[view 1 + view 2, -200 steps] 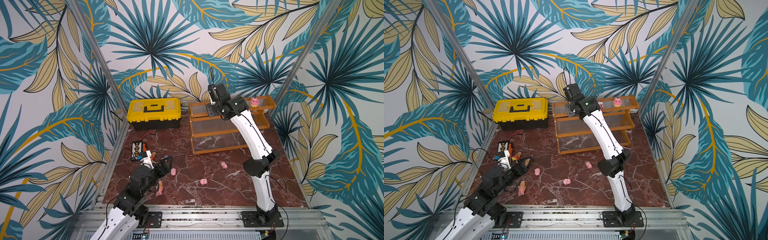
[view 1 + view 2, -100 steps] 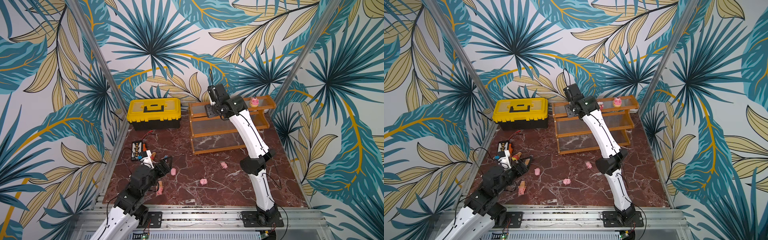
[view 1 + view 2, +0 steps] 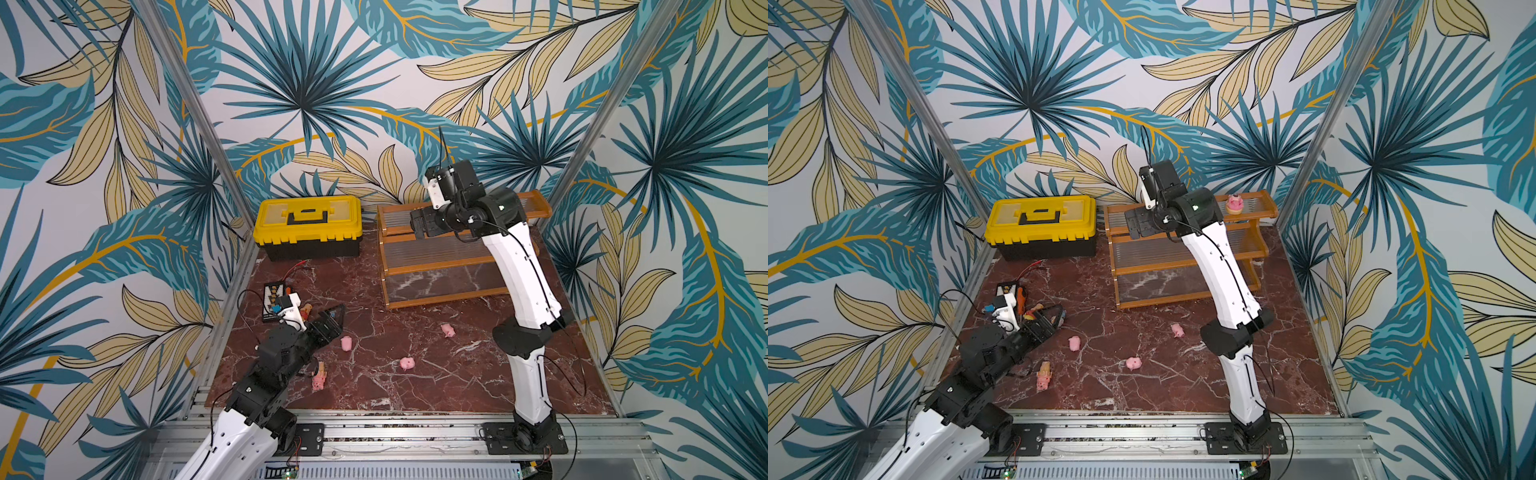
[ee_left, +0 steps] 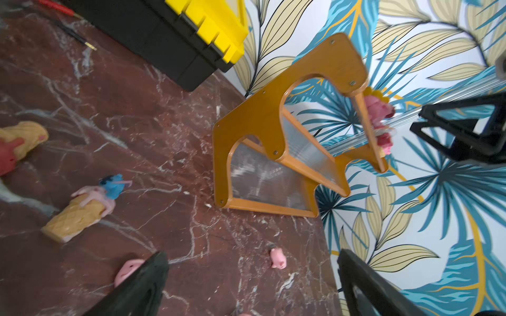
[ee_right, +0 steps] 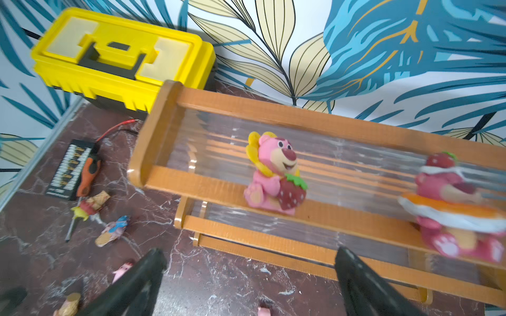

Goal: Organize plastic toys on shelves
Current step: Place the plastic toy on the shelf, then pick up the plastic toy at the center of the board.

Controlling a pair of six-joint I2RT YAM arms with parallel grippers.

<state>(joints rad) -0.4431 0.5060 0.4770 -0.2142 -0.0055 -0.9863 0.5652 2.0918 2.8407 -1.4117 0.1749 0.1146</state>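
Pink piglet (image 3: 407, 363), red-brown white-veined tabletop (image 3: 457, 386), yellow-and-black toolbox (image 3: 307, 226), orange-brown shelves (image 3: 432, 267), teal leaf-patterned walls (image 3: 291, 83).

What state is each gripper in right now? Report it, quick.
Left gripper: open, holding nothing.
Right gripper: open, holding nothing; the pink bear figurine with a red strawberry stands free on the orange-brown wooden rack with clear ribbed panels.

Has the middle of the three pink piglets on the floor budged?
No. The piglet lies at the same spot in front of the shelves as before.
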